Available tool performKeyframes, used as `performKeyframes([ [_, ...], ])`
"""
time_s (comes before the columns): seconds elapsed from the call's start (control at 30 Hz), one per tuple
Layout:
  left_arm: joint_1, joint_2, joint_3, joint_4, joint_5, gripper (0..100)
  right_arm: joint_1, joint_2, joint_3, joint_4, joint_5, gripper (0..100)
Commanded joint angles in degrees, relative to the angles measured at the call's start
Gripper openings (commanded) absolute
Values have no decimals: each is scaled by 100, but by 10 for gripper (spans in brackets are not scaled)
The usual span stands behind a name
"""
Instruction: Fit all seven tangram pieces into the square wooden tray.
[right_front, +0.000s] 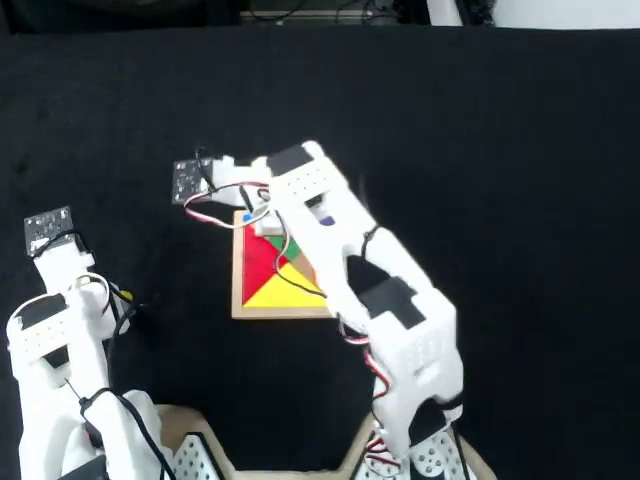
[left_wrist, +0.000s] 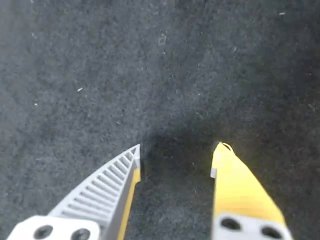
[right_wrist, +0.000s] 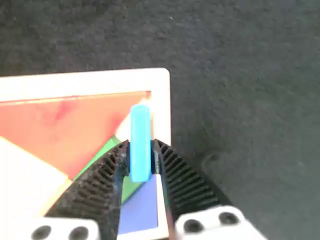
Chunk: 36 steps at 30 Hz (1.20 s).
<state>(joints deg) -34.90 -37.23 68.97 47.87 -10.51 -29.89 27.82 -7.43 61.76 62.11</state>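
One blue piece (right_wrist: 140, 142) between right fingers (right_wrist: 102, 175)

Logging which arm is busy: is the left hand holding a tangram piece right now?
No, the left hand is open over the black cloth, with nothing held in it.

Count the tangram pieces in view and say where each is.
6: red, yellow, green and orange in the tray, purple by its rim, blue upright in the right gripper. The arm may hide another.
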Motion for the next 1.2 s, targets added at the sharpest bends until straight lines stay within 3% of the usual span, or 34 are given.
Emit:
performKeyframes([
  [0.0,-66,-114,-22,-9,-35,234,-53,84,-48,-211,35,11],
  [0.97,-66,-114,-13,-18,132,234,141,92,-13,-281,9,82],
  [1.17,-66,-114,-13,-18,141,234,123,-31,-66,229,9,82],
])
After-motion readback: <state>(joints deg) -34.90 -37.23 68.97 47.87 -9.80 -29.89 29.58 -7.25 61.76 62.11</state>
